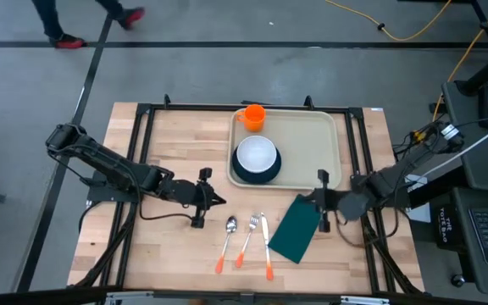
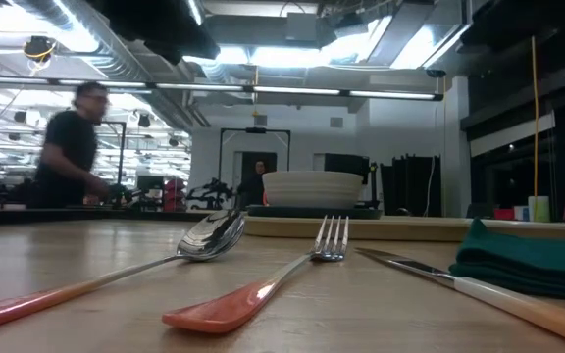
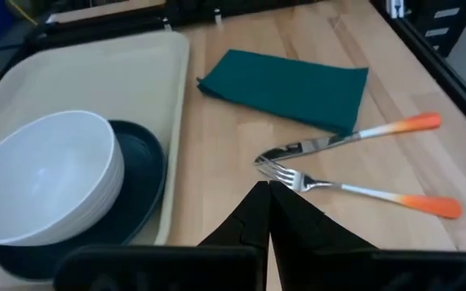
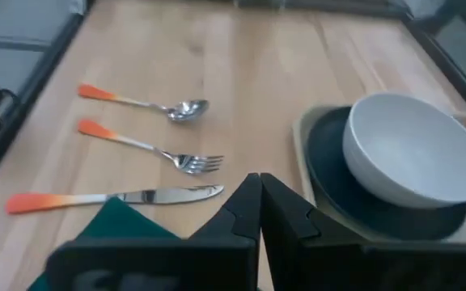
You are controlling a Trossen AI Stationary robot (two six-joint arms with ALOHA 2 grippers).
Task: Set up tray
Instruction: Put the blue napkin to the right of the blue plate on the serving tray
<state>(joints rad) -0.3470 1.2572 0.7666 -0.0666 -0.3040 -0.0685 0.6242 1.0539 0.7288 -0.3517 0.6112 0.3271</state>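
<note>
Two arms over a half-laid wooden table, the tray carrying dishes but no cutlery yet.

From the left: the left gripper (image 1: pixel 214 201) hangs raised and outstretched, fingers pressed together on nothing, tip aimed toward the spoon (image 1: pixel 227 240); beside it lie the fork (image 1: pixel 247 239) and knife (image 1: pixel 266 244), orange handles toward the near edge; behind them the beige tray (image 1: pixel 312 144) sits at the table's far side, bearing a white bowl (image 1: pixel 255 154) on a dark teal plate (image 1: pixel 237 176) and an orange cup (image 1: pixel 253 116); the green napkin (image 1: pixel 296 230) lies just off the tray's near corner; the right gripper (image 1: pixel 323 207), likewise closed and empty, hovers at the napkin's edge. The napkin and cutlery appear the next to be placed; either gripper must first open.
</note>
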